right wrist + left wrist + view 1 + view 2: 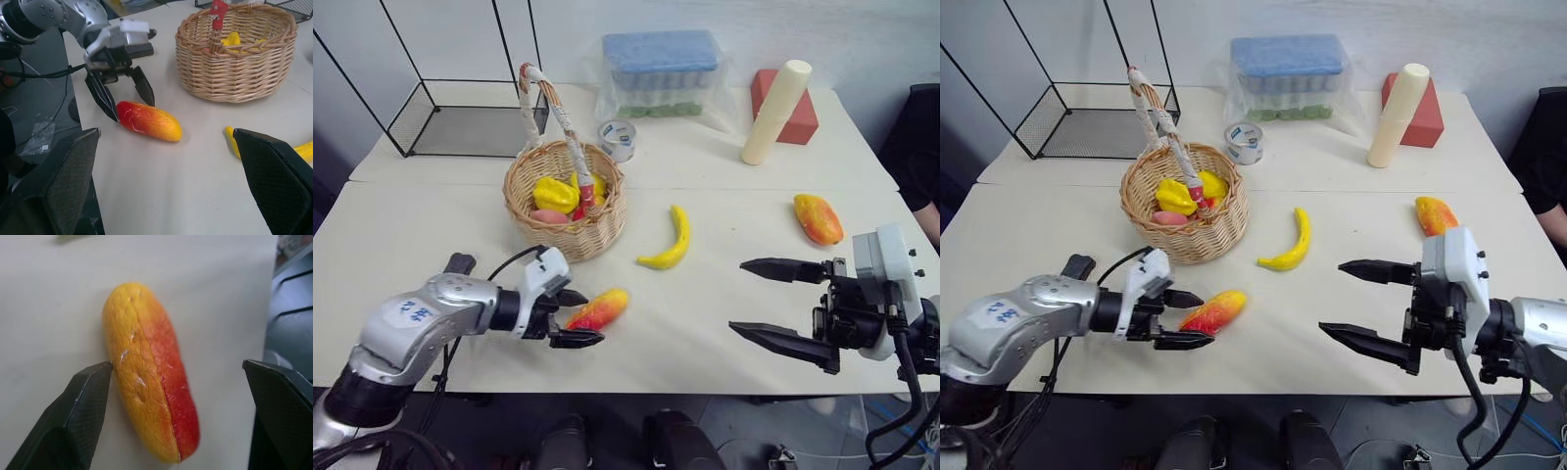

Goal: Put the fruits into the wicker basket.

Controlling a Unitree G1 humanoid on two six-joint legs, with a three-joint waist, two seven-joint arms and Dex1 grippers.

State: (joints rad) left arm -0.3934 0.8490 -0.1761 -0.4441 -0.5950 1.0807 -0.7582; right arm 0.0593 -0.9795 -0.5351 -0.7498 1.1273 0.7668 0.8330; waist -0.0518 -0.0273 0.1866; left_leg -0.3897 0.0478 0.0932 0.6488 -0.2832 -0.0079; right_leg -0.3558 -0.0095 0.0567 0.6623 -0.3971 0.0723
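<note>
The wicker basket (pixel 579 238) stands left of centre on the table and holds yellow fruits (pixel 556 194) and a pinkish-red one (pixel 548 216). Near the front edge lies a red-yellow mango (pixel 603 307). My left gripper (pixel 588 317) is open, its fingers (pixel 73 421) on either side of the mango's near end (pixel 146 372) without pressing it. A banana (pixel 672 240) rests right of the basket. An orange-red mango (pixel 818 218) lies at the far right. My right gripper (pixel 740 297) hangs open and empty above the table's front right, pointing left.
At the back stand a black wire mesh bin (pixel 460 117), a roll of tape (pixel 618 139), a plastic box with a blue lid (pixel 661 73), a leaning cream cylinder (pixel 775 113) and a red block (pixel 796 119). A dark sleeve (pixel 920 147) shows at the right edge.
</note>
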